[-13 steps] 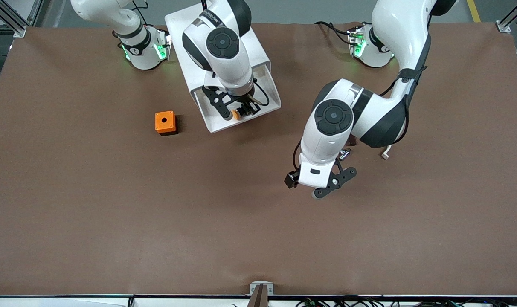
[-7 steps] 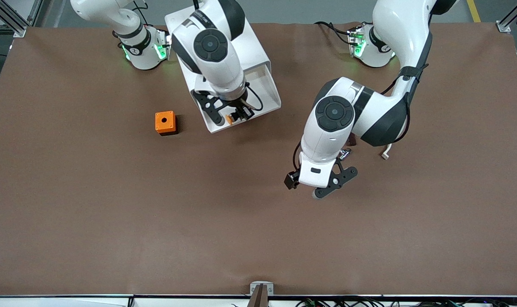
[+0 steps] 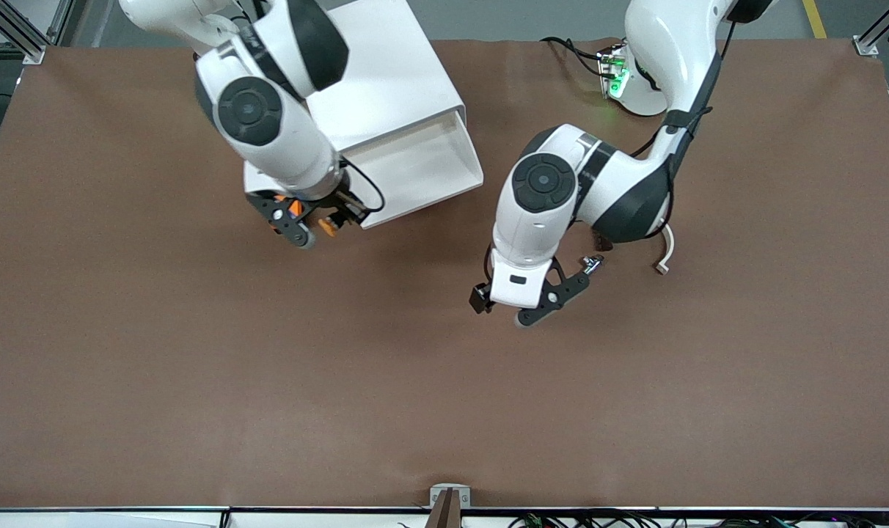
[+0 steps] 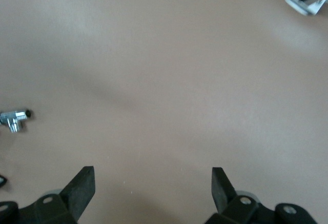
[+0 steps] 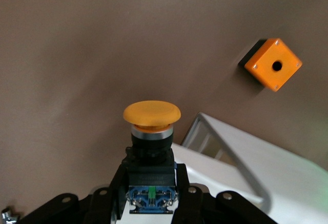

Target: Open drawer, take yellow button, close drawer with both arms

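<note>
Button (image 5: 151,114) now clear of drawer (image 3: 415,172)

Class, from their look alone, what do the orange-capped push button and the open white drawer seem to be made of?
Orange-capped push button: apparently moulded plastic, with a matte cap of even colour over a black body; the silvery collar under the cap may be metal. Open white drawer: probably smooth plastic, possibly painted sheet, with thin uniform walls and a soft sheen.
</note>
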`<action>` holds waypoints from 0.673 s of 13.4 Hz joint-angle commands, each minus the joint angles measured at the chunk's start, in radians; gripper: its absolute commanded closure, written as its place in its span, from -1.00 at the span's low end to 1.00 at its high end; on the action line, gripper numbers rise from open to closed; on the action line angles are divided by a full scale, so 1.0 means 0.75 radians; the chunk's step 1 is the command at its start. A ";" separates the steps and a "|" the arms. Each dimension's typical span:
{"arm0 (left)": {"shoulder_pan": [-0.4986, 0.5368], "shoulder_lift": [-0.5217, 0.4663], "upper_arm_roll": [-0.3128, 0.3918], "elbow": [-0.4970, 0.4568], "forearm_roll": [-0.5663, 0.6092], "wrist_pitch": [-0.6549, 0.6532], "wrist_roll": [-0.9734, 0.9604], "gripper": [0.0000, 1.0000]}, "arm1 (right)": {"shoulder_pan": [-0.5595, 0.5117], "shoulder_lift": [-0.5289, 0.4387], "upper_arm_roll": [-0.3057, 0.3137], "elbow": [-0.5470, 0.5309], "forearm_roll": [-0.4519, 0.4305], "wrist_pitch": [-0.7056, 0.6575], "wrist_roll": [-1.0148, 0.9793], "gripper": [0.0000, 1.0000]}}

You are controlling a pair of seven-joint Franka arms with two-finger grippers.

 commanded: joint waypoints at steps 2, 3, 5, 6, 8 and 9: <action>-0.068 -0.047 -0.013 -0.085 0.024 0.018 -0.055 -0.99 | -0.198 -0.060 0.017 -0.006 0.001 -0.090 -0.339 0.98; -0.070 -0.038 -0.027 -0.087 0.023 0.018 -0.049 -0.99 | -0.249 -0.062 0.017 -0.006 -0.003 -0.098 -0.427 0.97; -0.076 -0.032 -0.062 -0.087 0.027 0.020 -0.039 -0.99 | -0.351 -0.062 0.019 -0.010 -0.058 -0.111 -0.630 0.96; -0.086 -0.032 -0.070 -0.089 0.025 0.018 -0.045 -0.99 | -0.398 -0.058 0.019 -0.012 -0.075 -0.109 -0.728 0.96; -0.113 -0.036 -0.082 -0.099 0.019 -0.005 -0.051 -0.99 | -0.513 -0.048 0.017 -0.018 -0.079 -0.096 -0.943 0.96; -0.115 -0.040 -0.101 -0.114 0.017 -0.007 -0.051 -0.99 | -0.564 -0.046 0.017 -0.016 -0.089 -0.084 -1.033 0.96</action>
